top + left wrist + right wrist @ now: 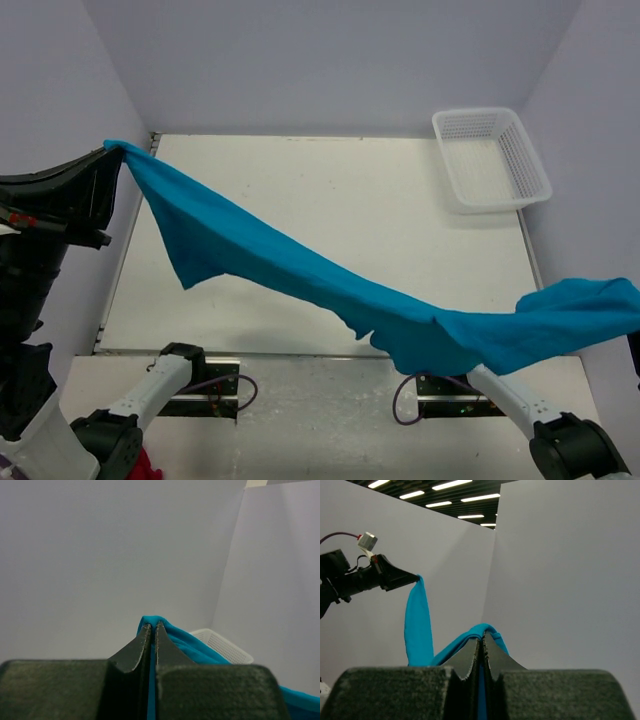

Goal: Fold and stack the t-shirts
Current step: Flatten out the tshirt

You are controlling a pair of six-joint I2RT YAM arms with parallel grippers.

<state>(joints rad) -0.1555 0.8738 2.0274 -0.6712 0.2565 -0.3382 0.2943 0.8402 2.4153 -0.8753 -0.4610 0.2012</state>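
Note:
A plain teal-blue t-shirt (300, 270) hangs in the air above the table, stretched as a long sagging band from the far left to the near right. My left gripper (108, 152) holds its upper left end high by the left wall. In the left wrist view the gripper (152, 626) is shut, with teal fabric (195, 650) pinched between the fingers. My right gripper (482, 639) is shut on the other end of the shirt; in the top view it is hidden behind the cloth at the right edge. The right wrist view shows the shirt (417, 625) hanging from the left arm.
A white mesh basket (492, 158) stands at the table's far right corner and also shows in the left wrist view (220, 647). Beneath the shirt lies the white table (330, 190). Walls close in on the left, back and right. Something red (148, 466) lies by the left base.

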